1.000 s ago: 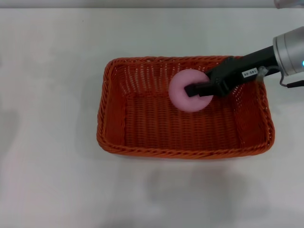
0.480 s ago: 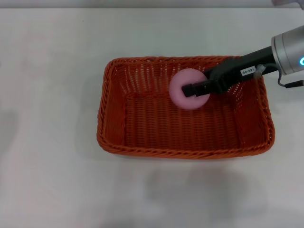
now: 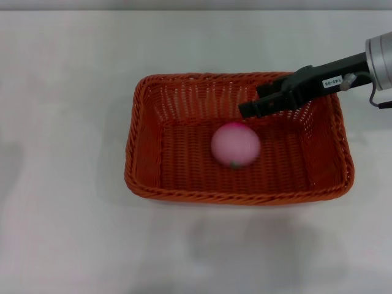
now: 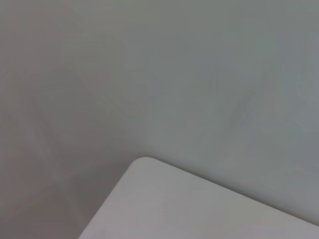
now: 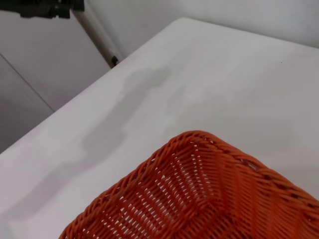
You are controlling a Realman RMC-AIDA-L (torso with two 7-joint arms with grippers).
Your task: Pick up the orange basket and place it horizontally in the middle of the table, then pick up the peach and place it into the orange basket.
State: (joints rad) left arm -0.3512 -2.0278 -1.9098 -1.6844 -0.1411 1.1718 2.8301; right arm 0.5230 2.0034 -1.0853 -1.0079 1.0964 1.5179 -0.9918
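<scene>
While peach (image 3: 235, 145) sits mid-basket (image 3: 139, 110); right gripper (image 3: 248, 109) apart above.

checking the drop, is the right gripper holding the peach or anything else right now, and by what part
Nothing is held. The right gripper is clear of the peach, which lies apart from it inside the orange basket.

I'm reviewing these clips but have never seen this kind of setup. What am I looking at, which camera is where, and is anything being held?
This is a two-armed robot working at a white table. The head view looks down from the robot's head. There the right end effector, a dark part on an arm reaching in from the right, is above the orange basket. It holds nothing: the pink peach lies apart from it, inside the basket. The right wrist view, taken from that arm, shows a basket corner and the tabletop. The left wrist view shows only a table corner; the left end effector is not visible.
</scene>
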